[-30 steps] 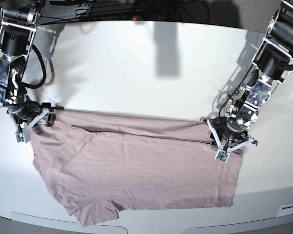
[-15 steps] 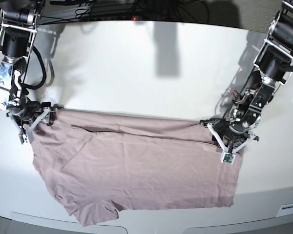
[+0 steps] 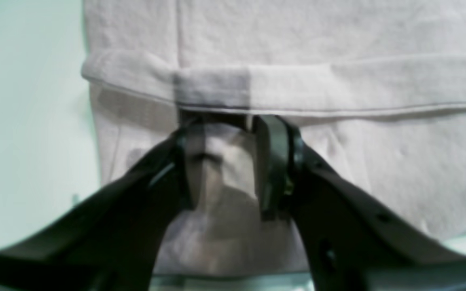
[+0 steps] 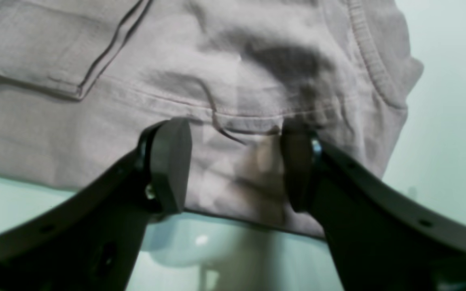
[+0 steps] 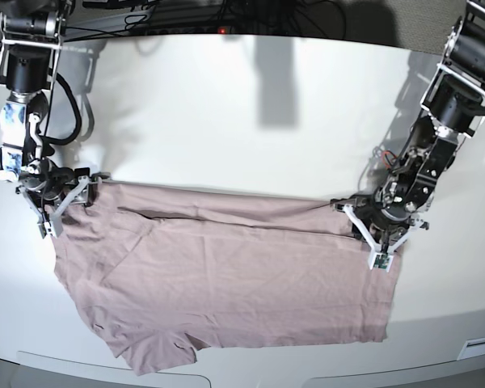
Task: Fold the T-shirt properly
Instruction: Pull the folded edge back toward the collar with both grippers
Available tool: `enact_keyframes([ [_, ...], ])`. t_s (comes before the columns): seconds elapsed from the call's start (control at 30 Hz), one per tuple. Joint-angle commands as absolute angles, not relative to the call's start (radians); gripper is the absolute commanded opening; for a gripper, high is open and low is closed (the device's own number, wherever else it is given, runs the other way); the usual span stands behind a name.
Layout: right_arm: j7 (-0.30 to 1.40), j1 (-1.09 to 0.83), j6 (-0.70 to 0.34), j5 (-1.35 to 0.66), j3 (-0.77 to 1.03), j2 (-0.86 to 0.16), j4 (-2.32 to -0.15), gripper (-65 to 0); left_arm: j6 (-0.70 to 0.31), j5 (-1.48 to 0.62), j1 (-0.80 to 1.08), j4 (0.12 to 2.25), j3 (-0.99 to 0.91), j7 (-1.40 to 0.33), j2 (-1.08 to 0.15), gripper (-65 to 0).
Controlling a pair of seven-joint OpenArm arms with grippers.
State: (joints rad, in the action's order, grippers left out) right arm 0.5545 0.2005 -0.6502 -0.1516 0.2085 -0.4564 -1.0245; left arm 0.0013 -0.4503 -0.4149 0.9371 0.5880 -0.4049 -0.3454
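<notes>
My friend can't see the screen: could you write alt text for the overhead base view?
A mauve-pink T-shirt lies spread on a white table. The left gripper and right gripper sit at the two ends of its far edge.

Both arms are built of black cylindrical segments with silver brackets; black cables loop beside the right arm (image 5: 20, 97); red and black wires show on the left arm (image 5: 436, 129); each ends in white struts; the fingers (image 4: 168, 165) are matte black, curved, with small screws.
</notes>
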Motion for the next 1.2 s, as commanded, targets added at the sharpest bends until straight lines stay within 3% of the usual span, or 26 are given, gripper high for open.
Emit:
enact_keyframes([
  [0.0, 0.568, 0.193, -0.651, -0.168, 0.212, -0.482, -1.036, -29.5, -0.019, -0.461, -0.391, 0.929, 0.580, -0.510, -0.348, -43.5],
  [0.23, 0.562, 0.086, -0.654, -0.194, 0.212, -0.535, -1.085, -29.5, -0.053, -0.410, -0.328, 0.930, 0.501, -0.509, -0.389, -43.5],
  [0.63, 0.586, -0.097, -0.653, -0.217, 0.223, -0.534, -1.251, -29.5, -0.054, -0.412, -0.210, 0.997, 0.496, -0.535, -0.424, -43.5],
  [0.9, 0.588, -0.252, -0.653, -0.217, 0.239, -0.534, -1.378, -29.5, -0.053, -0.408, -0.036, 1.151, 0.484, -0.554, -0.483, -43.5],
  [1.17, 0.589, -0.395, -0.620, -0.217, 0.243, -0.535, -1.492, -29.5, -0.054, -0.355, 0.219, 1.324, 0.261, -0.553, -0.483, -43.5],
])
